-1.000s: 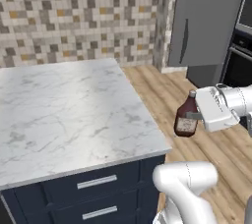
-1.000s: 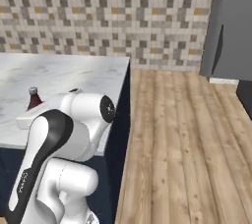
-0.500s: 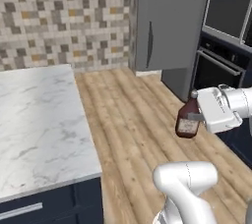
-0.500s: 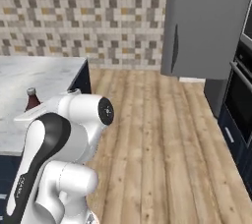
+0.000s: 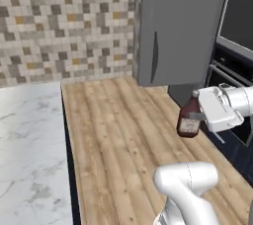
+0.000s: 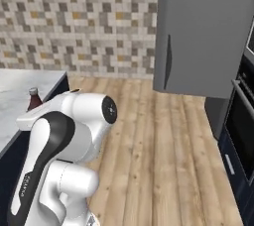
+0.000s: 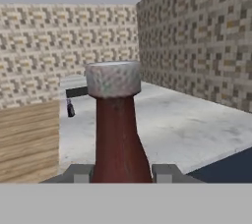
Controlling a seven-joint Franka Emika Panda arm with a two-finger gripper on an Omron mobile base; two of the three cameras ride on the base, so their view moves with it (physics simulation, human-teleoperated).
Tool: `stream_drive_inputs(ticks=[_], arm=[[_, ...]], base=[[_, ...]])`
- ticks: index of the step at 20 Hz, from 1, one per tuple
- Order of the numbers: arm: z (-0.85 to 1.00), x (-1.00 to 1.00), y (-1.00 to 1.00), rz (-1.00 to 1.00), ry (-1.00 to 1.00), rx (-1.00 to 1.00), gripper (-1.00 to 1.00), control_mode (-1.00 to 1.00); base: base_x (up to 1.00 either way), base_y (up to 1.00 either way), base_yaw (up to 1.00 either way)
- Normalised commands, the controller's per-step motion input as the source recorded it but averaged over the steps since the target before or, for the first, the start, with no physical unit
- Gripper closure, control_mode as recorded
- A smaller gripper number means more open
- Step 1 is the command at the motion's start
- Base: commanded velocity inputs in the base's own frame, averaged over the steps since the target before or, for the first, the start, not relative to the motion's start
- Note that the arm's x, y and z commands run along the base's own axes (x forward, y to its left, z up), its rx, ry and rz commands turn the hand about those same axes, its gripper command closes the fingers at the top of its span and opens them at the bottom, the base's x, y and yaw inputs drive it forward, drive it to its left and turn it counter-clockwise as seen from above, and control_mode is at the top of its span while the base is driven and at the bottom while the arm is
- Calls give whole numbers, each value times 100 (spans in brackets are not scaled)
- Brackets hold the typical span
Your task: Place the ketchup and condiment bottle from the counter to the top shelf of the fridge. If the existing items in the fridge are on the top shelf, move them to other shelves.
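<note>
From the left camera I saw the grey fridge (image 5: pixel 180 26) standing shut against the tiled wall (image 5: pixel 66 21), its door handle a dark vertical strip. The same fridge (image 6: pixel 206 31) sat at the upper right of the right camera. Beside it on the right was a dark oven (image 5: pixel 237 36) with a rail handle. A wooden floor (image 5: pixel 118 140) ran between the fridge and the marble counter (image 5: pixel 27 155), which lay along the left edge over dark blue cabinets.

My arm (image 6: pixel 69 141) rose large in the right camera, white with a dark band. In the left camera the gripper (image 5: pixel 196 116) was clamped on a ketchup bottle (image 5: pixel 189 118), held upright in the air above the floor, in front of the oven and well apart from the counter. The bottle was dark red with a pale cap and a label low on its body. Through the hand camera I saw the bottle (image 7: pixel 117 129) between the two fingers (image 7: pixel 78 173), which pressed against its sides.

A second small bottle (image 6: pixel 33 99), dark with a pale cap, stood on the counter near its edge.
</note>
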Motion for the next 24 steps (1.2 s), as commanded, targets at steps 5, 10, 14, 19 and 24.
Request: stream_drive_inputs(ticks=[5,10,14,19,24], arm=[[0,0,0,0,0,0,100,100],[0,0,0,0,0,0,100,100],[0,0,0,0,0,0,100,100],[0,0,0,0,0,0,100,100],[0,0,0,0,0,0,100,100]], base=[[100,34,12],[100,17,11],[100,8,9],[100,31,11],[100,22,12]])
